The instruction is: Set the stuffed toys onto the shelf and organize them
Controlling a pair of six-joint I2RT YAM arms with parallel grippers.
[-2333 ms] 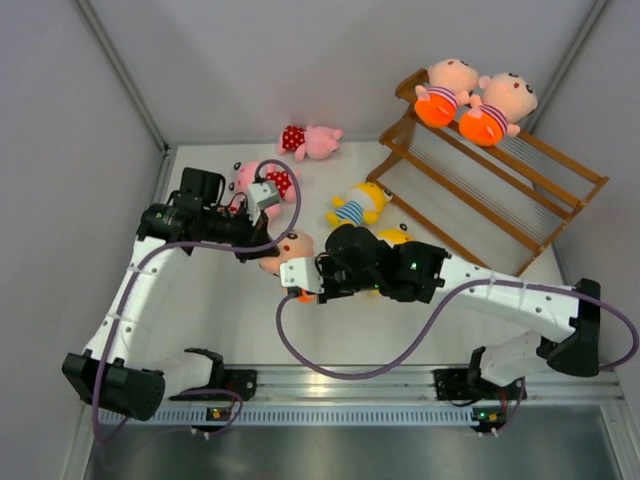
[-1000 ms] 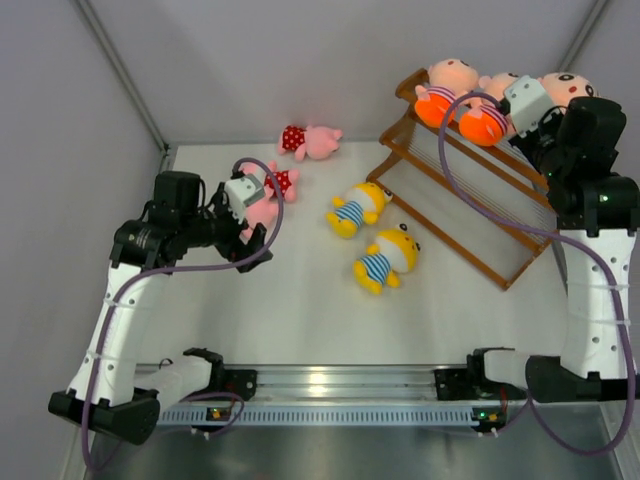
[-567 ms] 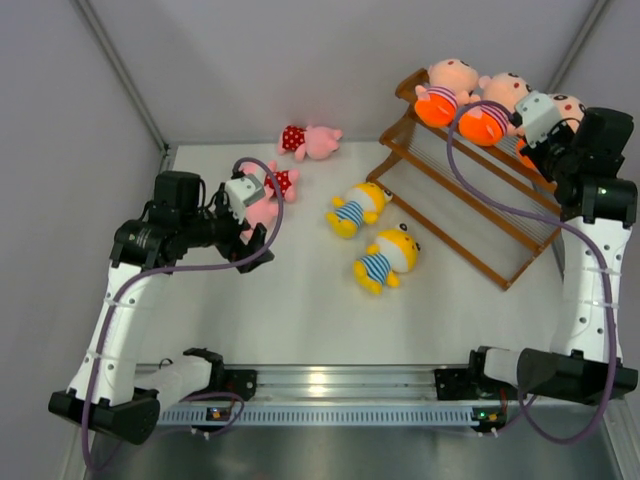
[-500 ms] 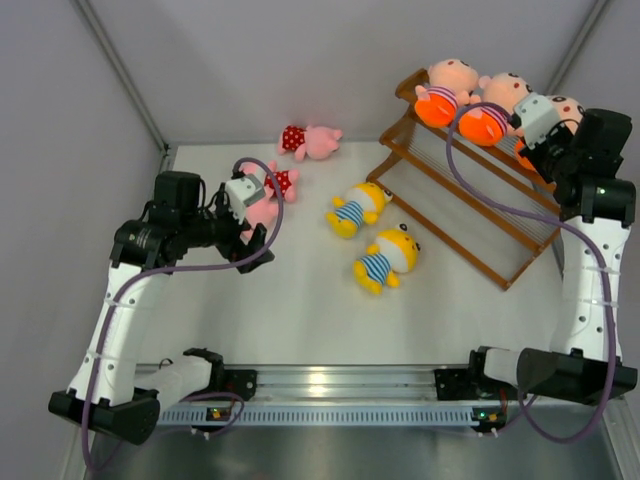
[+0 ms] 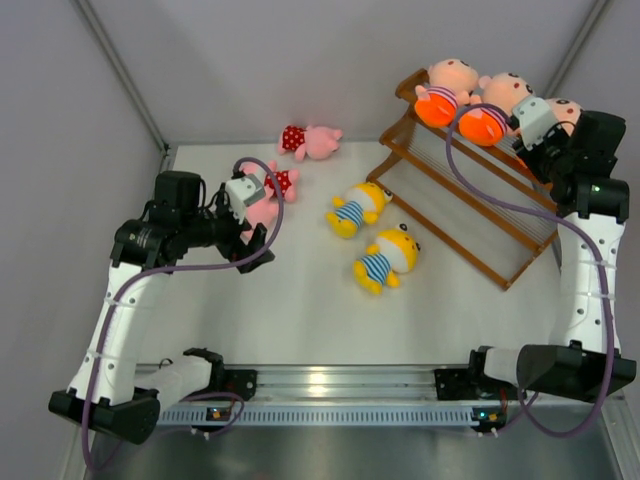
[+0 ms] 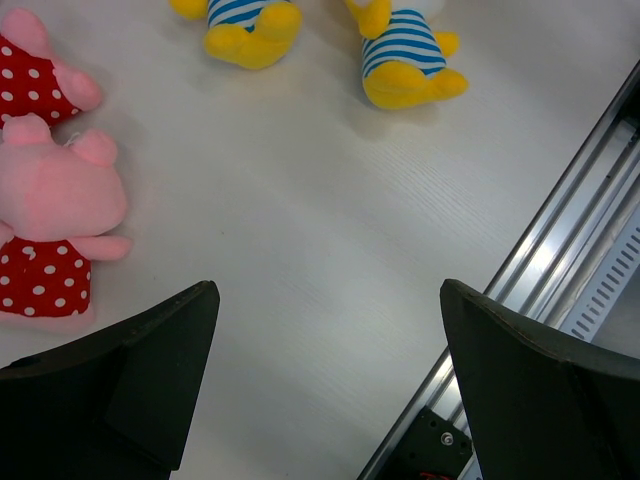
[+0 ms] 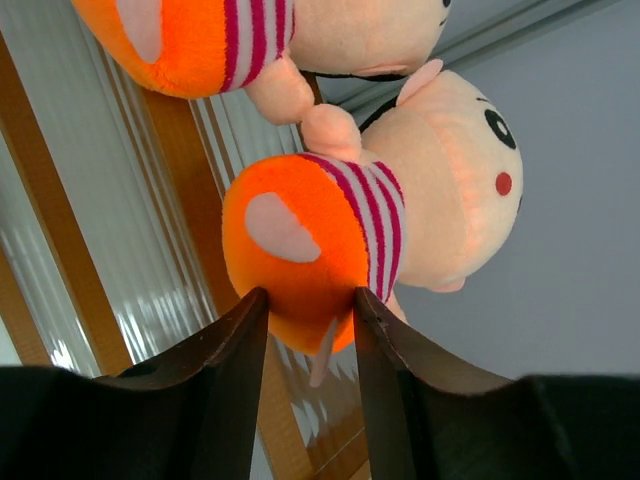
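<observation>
**A:** ok, biggest stuff first, what's on the white table (image 5: 300, 330)?

**B:** The brown wooden shelf (image 5: 470, 205) stands slanted in the far right corner. The right arm (image 5: 585, 270) reaches up to the shelf's top tier. The left arm (image 5: 120, 300) hangs over the left side of the table, well apart from the shelf.

**A:** and the toys?

**B:** Two peach dolls (image 5: 490, 110) sit side by side on the top tier. The third peach doll (image 7: 400, 200) sits at the right end of that tier, with its neighbour's arm touching it. Two yellow dolls (image 5: 385, 260) lie on the table near the foot of the shelf. One pink doll (image 5: 310, 140) lies by the back wall. Two more pink dolls (image 6: 55, 200) lie next to each other on the left.

**A:** so what are the jaws doing?

**B:** On the right gripper (image 7: 308, 297), the fingers (image 7: 235, 340) stand a little apart. The third peach doll's orange bottom sits right between them, and both fingers touch the shorts. Whether they're squeezing it or just resting against it, can't tell. The left gripper (image 6: 325, 290) is spread wide and holds nothing, with only bare table between its fingers. The nearest pink doll lies just outside one finger, not between them.
</observation>
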